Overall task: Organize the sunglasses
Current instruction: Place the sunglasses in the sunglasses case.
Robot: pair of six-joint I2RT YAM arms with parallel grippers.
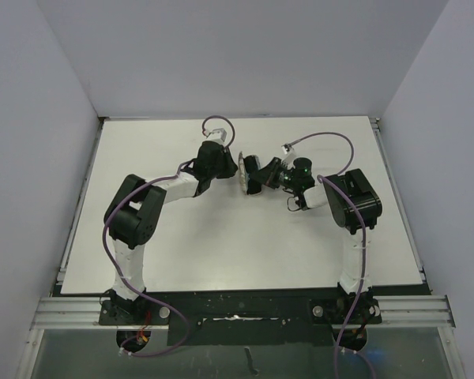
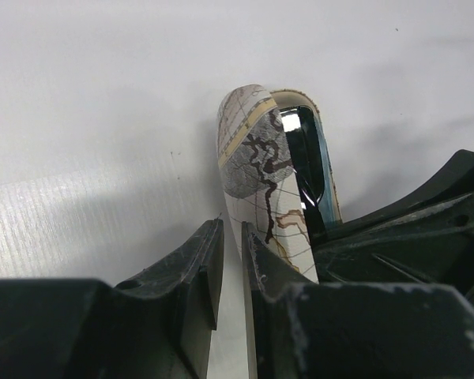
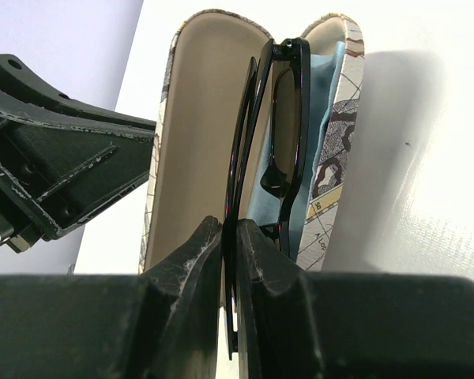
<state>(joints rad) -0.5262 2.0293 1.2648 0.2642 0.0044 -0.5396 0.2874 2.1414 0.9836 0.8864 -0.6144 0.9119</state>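
The patterned case (image 1: 242, 168) stands open on its side at mid-table, its map-printed shell (image 2: 257, 166) toward the left wrist camera and its beige inside (image 3: 197, 118) toward the right one. My left gripper (image 2: 233, 229) (image 1: 231, 164) is nearly shut, its fingertips against the shell's outside. The black sunglasses (image 3: 288, 118) (image 2: 308, 158) sit folded between the two shells, against a light blue cloth (image 3: 332, 95). My right gripper (image 3: 231, 229) (image 1: 257, 180) is shut on one thin black arm of the sunglasses, right at the case's mouth.
The white table (image 1: 245, 245) stretches around both arms, with grey walls on three sides. The left gripper's body (image 3: 63, 158) shows in the right wrist view, close beside the case. Both arm bases sit at the near edge.
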